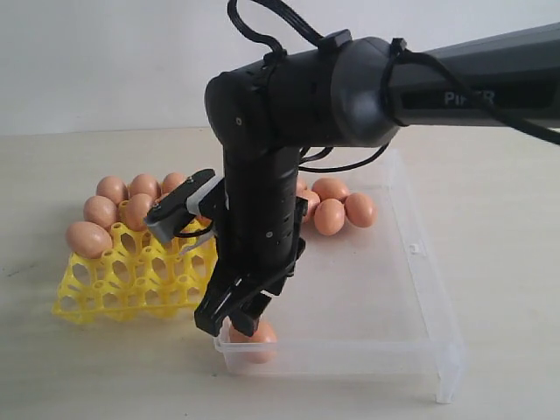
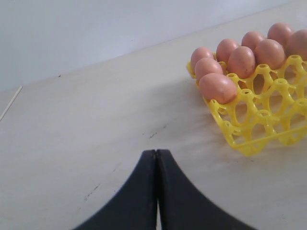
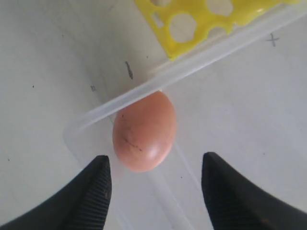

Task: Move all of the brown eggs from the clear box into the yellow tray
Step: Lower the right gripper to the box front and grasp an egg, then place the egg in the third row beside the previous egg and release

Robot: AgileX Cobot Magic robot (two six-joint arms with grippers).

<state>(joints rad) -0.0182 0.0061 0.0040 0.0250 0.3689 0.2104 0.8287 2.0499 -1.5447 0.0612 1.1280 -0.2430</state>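
Right wrist view: the right end effector (image 3: pixel 156 165) stands wide, fingers (image 3: pixel 96 191) either side of one egg (image 3: pixel 144 134) at mid-frame, in the box (image 3: pixel 129 98) corner beside the tray (image 3: pixel 168 43). Pick-up step, I'd say; next it should descend squarely and close gently, then lift.
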